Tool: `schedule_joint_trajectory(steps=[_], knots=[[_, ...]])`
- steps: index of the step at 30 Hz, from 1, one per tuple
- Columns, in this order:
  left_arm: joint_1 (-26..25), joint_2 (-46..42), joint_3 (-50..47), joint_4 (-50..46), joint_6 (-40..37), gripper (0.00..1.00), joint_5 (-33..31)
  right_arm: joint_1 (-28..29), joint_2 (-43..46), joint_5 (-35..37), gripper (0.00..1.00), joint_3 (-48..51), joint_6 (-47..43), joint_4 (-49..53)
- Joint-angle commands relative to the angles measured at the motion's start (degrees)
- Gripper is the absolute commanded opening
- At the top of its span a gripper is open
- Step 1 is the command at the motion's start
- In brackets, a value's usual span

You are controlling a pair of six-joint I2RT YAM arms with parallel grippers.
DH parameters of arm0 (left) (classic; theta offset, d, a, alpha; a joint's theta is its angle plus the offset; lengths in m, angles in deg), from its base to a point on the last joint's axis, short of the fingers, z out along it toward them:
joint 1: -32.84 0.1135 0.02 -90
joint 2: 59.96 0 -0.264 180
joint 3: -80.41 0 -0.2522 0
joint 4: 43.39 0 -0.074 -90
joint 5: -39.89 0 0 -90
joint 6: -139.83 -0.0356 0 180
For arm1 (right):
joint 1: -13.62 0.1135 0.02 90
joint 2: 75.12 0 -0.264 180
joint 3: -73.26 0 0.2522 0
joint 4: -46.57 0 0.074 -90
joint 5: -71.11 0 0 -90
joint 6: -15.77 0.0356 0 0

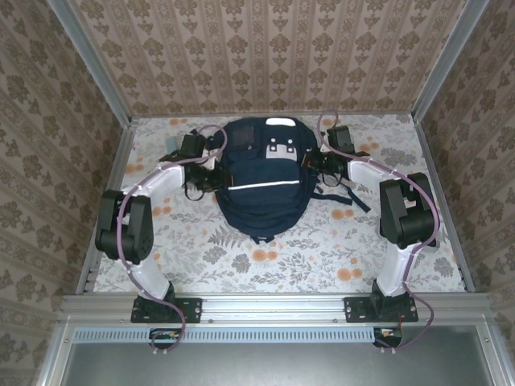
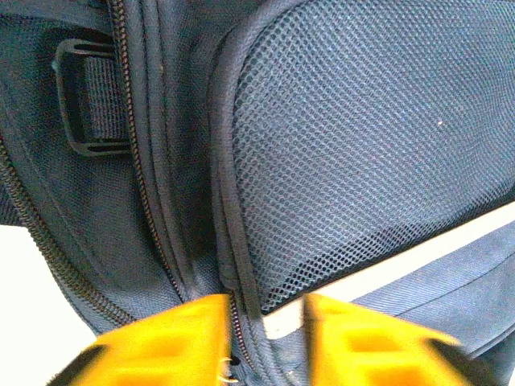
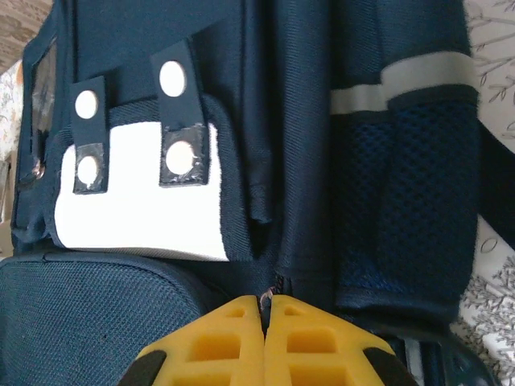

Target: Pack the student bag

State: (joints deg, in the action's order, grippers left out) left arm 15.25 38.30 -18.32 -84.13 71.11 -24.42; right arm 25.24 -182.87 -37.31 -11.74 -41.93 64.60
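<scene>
- The left gripper (image 2: 268, 312) had its yellow fingers (image 2: 173, 342) apart. The piped edge of a mesh pocket (image 2: 362, 145) ran down between them; I could not tell whether it was pinched.
- Just past those fingers lay a white reflective stripe (image 2: 418, 259), and to its left a zip line and a strap buckle (image 2: 87, 96).
- The right gripper (image 3: 265, 304) was pressed together, its tips against a dark seam. A small dark bit sat at the tips, too small to identify.
- Beyond it were a white patch (image 3: 137, 205) and two snap tabs (image 3: 179, 121).
- The student bag (image 1: 261, 189) lay flat mid-table (image 1: 282, 261) between both arms, one gripper at each side.
</scene>
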Motion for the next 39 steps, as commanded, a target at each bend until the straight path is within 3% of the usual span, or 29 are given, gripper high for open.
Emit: schedule_joint_trajectory(steps=[1, 4, 8, 16, 26, 32, 39], knots=[[-1.66, -5.21, 0.23, -0.68, 0.95, 0.47, -5.67, 0.37, 0.1, 1.38, 0.0, -3.13, 2.64, 9.11], [-4.61, -6.43, 4.38, -1.19, -1.04, 0.52, -9.96, 0.28, -1.45, 1.61, 0.0, -6.11, 4.72, 15.61], [-9.02, -0.78, 13.48, 1.6, -2.79, 0.53, -11.36, 0.31, -0.7, 0.18, 0.0, -4.24, 9.68, 13.02], [-17.4, 23.33, 39.95, 3.52, -0.48, 0.38, -12.78, 0.02, 0.02, 0.13, 0.0, -2.83, 13.95, 11.74], [-18.02, 50.76, 72.09, -10.43, 4.75, 0.29, -17.38, -0.36, 2.05, -0.17, 0.0, 0.21, 12.28, 14.15], [-16.2, 53.69, 74.03, -13.05, 9.95, 0.26, -15.2, -0.28, 7.44, -1.1, 0.0, 4.84, 7.8, 16.8], [-15.29, 54.45, 73.9, -13.02, 10.98, 0.25, -14.11, 1.59, 13.96, -3.73, 0.0, 12.06, 7.12, 17.48]])
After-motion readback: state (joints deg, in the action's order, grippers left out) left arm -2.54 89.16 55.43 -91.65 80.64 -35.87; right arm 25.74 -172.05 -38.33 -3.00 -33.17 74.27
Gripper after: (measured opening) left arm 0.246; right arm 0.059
